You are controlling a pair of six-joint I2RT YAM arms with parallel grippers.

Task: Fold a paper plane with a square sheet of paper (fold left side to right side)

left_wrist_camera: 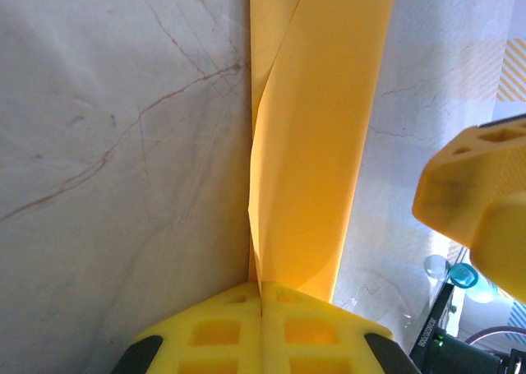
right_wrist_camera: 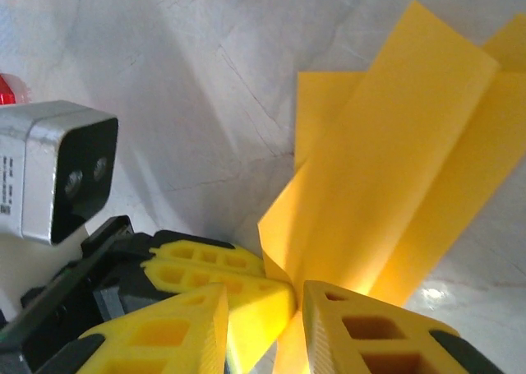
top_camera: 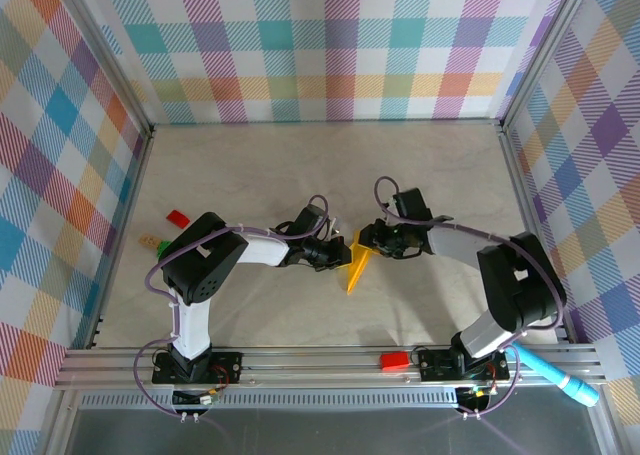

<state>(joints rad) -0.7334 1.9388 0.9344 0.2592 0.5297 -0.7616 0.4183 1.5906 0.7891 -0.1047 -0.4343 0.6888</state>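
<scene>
Yellow paper plane (top_camera: 357, 265) in left pincer (left_wrist_camera: 261, 296)

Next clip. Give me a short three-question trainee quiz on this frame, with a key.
1. True or false: the left gripper is shut on the yellow paper.
2. Where does the light blue cylinder lie? A) at the near edge, by the right arm's base; B) beside the paper; C) against the far wall.
3. How many red blocks are in the top view?
Key: 1 true; 2 A; 3 two.
</scene>
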